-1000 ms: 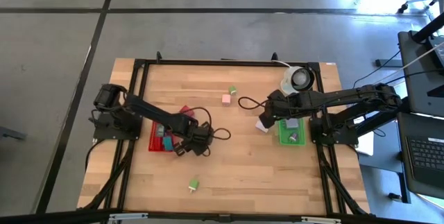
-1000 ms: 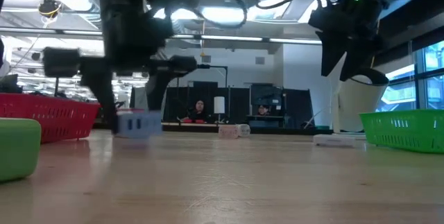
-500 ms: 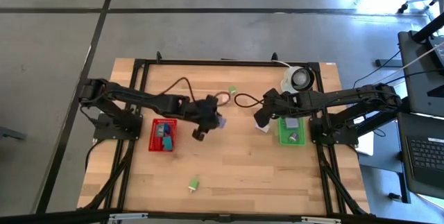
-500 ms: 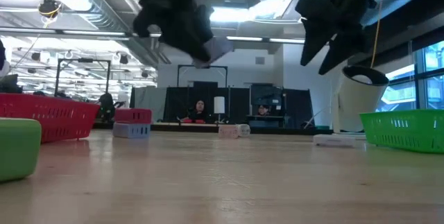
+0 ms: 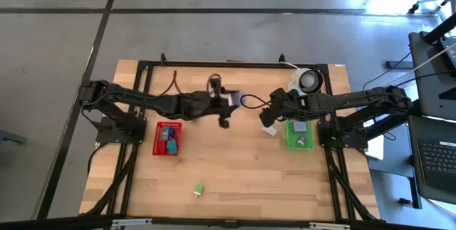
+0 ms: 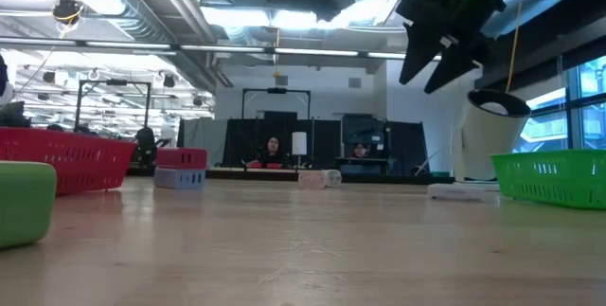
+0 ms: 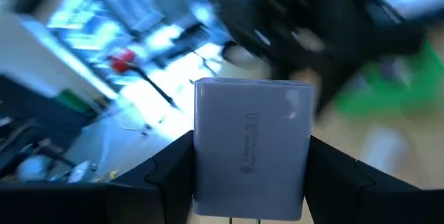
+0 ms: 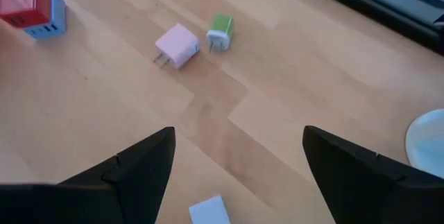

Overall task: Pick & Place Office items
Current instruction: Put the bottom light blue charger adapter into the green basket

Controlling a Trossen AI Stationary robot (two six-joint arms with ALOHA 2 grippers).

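Left gripper (image 7: 251, 182) carrying a lavender block (image 7: 251, 148) above mid-table.

Its jaws clamp the block's sides; the right gripper (image 8: 236, 168) hangs spread and empty near the green tray (image 5: 299, 136). If you swing fast, the block may slip, or the arms may collide.

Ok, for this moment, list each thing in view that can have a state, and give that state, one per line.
left gripper: shut on the lavender charger, raised mid-table
lavender charger: held, off the table
right gripper: open, empty, above the table
red tray: holds pieces
green tray: holds pieces
pink charger: lying loose on the table
green charger: lying loose beside the pink charger
white roll: standing at the table's far edge
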